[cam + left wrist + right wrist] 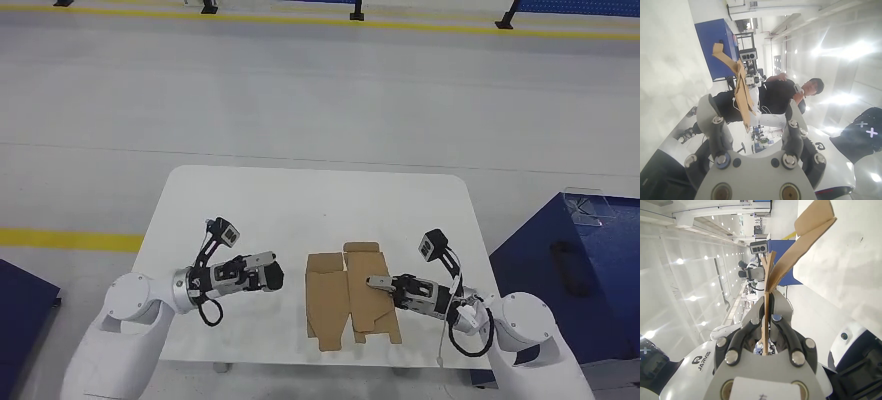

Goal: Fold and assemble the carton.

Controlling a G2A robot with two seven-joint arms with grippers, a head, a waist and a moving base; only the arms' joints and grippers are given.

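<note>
— Brown cardboard: the carton (335, 300) is at the near part of the white table (300, 200), about midway between the two arms.

— And the claws?

— The right gripper (372, 283) is clenched on it, at the carton's right-hand edge. The right wrist view shows its fingers (780, 306) pinching a thin sheet edge-on, and the cardboard layers splay apart just past the tips.

— The other one?

— The left gripper (278, 272) is released, jaws spread wide. It sits just beside the carton's left edge and is apart from it, so the carton lies between the two claws.

— Which way does the carton run?

— From above it looks spread out, two panels side by side. Their long sides go from the table's near edge toward its far edge, with short flaps at both ends. The right panel reaches slightly farther out than the left. Not all of it rests flat on the tabletop.

— Farther off?

— A blue cabinet (570, 260) stands on the floor to the right of the table, and a yellow line (60, 240) runs along the floor to the left.
</note>
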